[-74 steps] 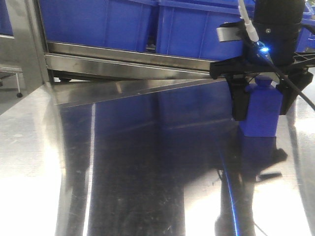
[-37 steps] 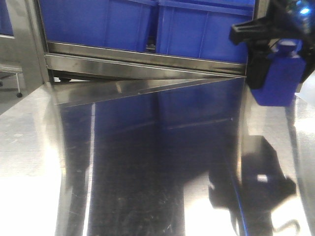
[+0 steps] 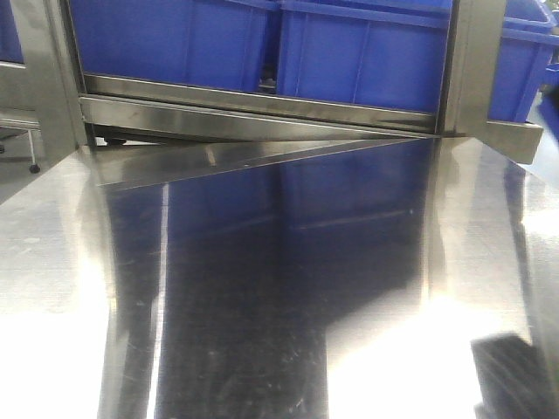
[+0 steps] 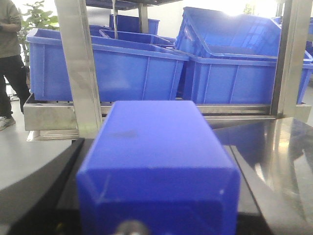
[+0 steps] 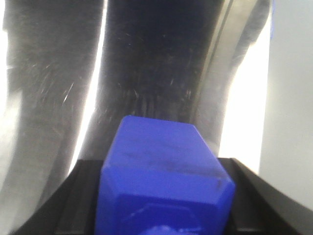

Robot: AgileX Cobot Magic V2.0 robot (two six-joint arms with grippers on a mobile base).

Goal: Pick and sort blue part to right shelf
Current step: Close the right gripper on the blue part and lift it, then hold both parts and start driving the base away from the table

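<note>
Both sides are pinching; left tool [image 4: 154, 144] holds a boxy, smooth blue part [image 4: 156, 166]; right tool [image 5: 156, 164] holds a second blue part [image 5: 159, 144], chamfered, scuffed, over the bench [image 5: 49, 73].

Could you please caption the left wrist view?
Left gripper holding a blue part, facing blue bins on a steel rack.

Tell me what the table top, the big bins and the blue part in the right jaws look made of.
The table top: likely stainless steel, brushed; it mirrors the bins and shows fine scratches. The bins: seemingly moulded plastic, satin blue, with ribbed walls and thick rims. The blue part: probably hard plastic, smooth with faint scuffs and bevelled edges.
</note>
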